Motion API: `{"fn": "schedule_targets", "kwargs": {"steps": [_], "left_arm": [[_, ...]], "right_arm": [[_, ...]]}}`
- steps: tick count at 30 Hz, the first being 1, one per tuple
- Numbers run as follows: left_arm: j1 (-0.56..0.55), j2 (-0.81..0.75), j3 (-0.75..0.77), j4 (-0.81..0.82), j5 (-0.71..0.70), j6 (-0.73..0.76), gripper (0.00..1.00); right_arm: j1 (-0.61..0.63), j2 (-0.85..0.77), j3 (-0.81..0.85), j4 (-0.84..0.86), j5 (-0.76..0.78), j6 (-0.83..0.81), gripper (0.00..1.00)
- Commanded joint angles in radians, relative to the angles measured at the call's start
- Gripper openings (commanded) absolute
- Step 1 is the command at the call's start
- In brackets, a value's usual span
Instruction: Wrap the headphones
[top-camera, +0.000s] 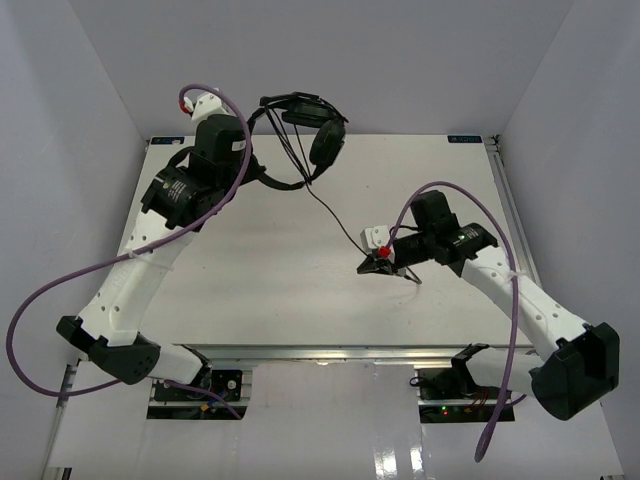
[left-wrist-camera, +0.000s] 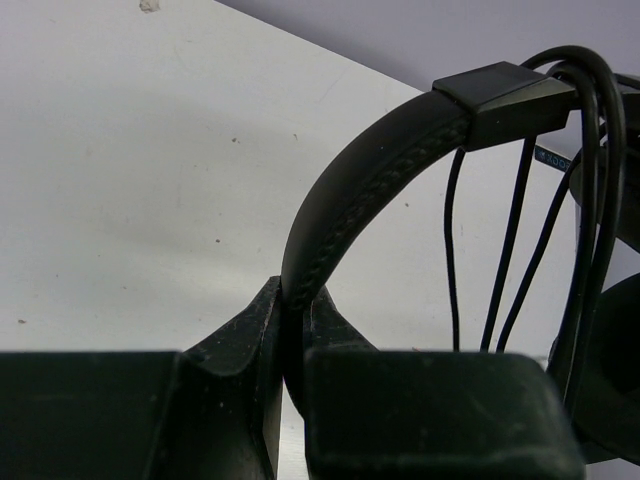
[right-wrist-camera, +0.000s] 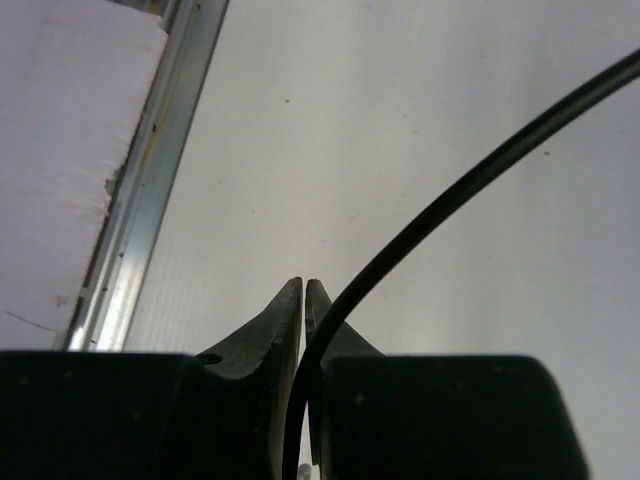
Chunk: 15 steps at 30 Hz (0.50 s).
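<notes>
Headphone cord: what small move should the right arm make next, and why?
Probably carry the cord toward the headband for another turn. The right gripper is shut on the cord, the left gripper clamps the headband, and cord loops already hang over it while a length runs unwrapped between them.

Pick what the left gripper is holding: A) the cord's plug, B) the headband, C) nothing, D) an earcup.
B: the left wrist view shows the left gripper shut on the stitched headband, which rises from between its fingers.
</notes>
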Motion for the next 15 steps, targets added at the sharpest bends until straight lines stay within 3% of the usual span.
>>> {"fn": "schedule_targets", "kwargs": {"steps": [1, 15], "left_arm": [[0.029, -0.027, -0.023, 0.083, -0.045, 0.006, 0.00], [0.053, -0.033, -0.221, 0.163, -0.040, 0.025, 0.00]], "right_arm": [[0.081, -0.081, 0.123, -0.245, 0.222, -0.188, 0.10], [0.320, -0.075, 0.445, -0.330, 0.630, -0.228, 0.09]]}}
